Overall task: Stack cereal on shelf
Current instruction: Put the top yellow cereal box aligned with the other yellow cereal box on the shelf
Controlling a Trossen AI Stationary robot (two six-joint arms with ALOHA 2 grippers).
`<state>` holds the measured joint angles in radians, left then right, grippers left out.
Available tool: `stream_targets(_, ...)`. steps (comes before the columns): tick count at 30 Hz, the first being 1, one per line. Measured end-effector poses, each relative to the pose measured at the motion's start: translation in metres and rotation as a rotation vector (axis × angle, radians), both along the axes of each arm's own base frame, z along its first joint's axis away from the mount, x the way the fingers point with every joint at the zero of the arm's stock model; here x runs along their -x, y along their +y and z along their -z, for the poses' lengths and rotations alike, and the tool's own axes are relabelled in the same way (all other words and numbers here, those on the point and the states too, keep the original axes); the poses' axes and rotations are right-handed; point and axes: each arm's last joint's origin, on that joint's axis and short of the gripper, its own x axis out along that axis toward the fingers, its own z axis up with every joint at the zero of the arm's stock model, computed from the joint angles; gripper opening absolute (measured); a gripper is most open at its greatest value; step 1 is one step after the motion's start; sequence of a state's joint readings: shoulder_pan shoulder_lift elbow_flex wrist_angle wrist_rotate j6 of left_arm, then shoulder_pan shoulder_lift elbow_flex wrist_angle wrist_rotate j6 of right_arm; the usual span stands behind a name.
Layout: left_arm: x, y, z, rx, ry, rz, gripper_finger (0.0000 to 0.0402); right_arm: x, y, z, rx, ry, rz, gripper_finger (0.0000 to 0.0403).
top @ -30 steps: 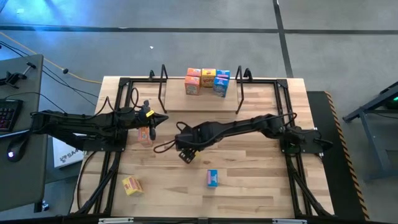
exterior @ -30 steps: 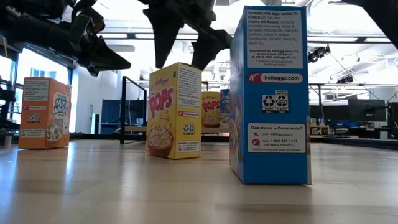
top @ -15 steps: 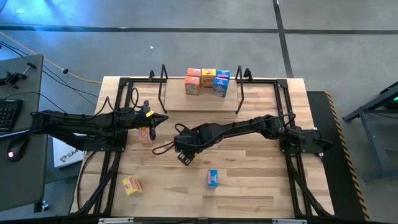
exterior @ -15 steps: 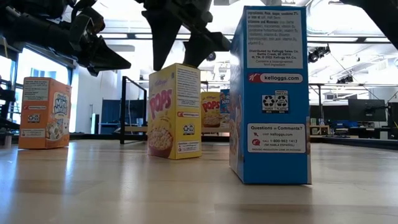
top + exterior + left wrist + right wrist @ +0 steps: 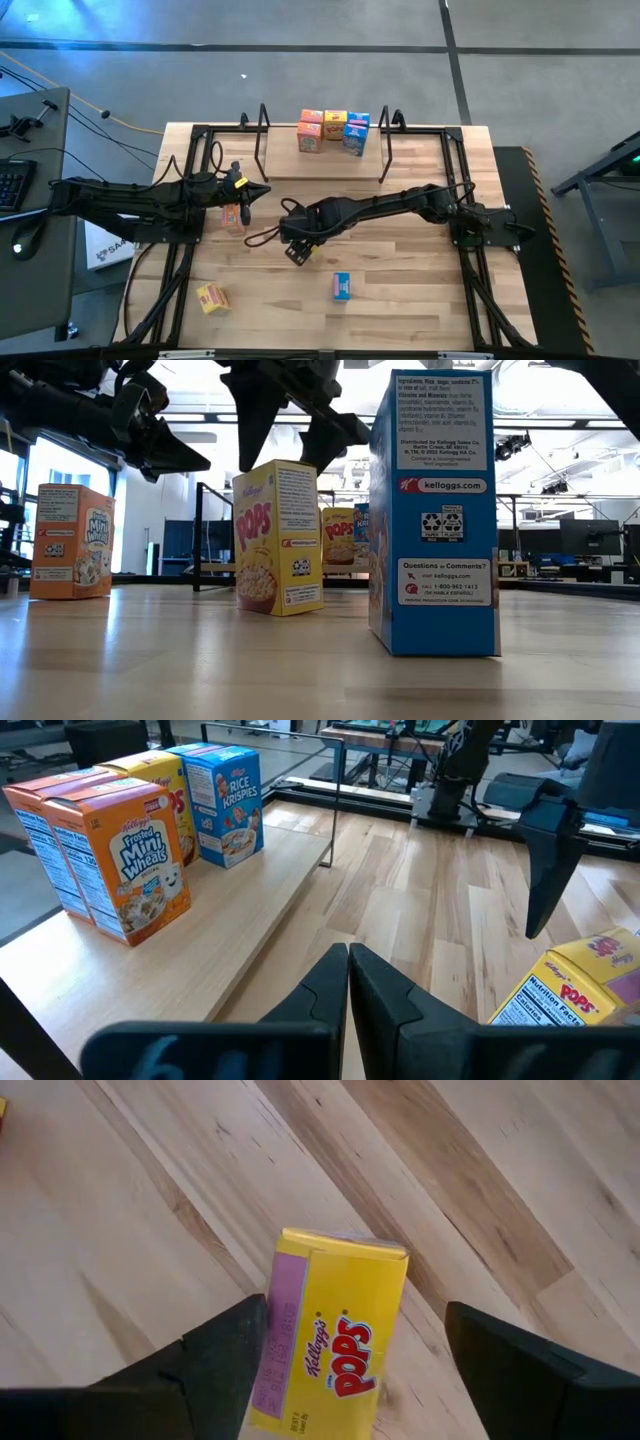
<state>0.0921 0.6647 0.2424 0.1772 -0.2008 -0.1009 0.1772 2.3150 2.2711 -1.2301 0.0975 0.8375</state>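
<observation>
Yellow Pops box (image 5: 335, 1335) stands tilted between the right hand's (image 5: 350, 1370) spread fingers (left hand (image 5: 348, 982) pressed together).

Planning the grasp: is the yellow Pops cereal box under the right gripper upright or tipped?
Slightly tilted: the yellow Pops cereal box leans on the table, one bottom edge lifted, between the open right gripper fingers.

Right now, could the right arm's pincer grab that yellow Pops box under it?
Probably yes. The right pincer hangs open right above the yellow Pops box, a finger on either side, with only bare table around it.
</observation>
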Motion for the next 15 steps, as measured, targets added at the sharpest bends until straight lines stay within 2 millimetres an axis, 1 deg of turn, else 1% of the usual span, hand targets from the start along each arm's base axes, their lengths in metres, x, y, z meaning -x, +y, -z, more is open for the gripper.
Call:
stream_targets(4,0.000,0.000,0.000,0.000,0.000,0.000,0.0007,0.000,0.001,0.000,0.000,0.000,-0.002,0.0301)
stream_targets(10,0.000,0.000,0.000,0.000,0.000,0.000,0.0007,0.004,-0.002,-0.008,0.022,-0.004,0.006,0.0301)
stream_targets(13,0.000,0.000,0.000,0.000,0.000,0.000,0.0007,0.007,-0.002,-0.015,0.017,-0.022,0.012,0.0301)
stream_targets(15,0.000,0.000,0.000,0.000,0.000,0.001,0.0007,0.007,-0.002,-0.015,0.012,-0.024,0.027,0.0301)
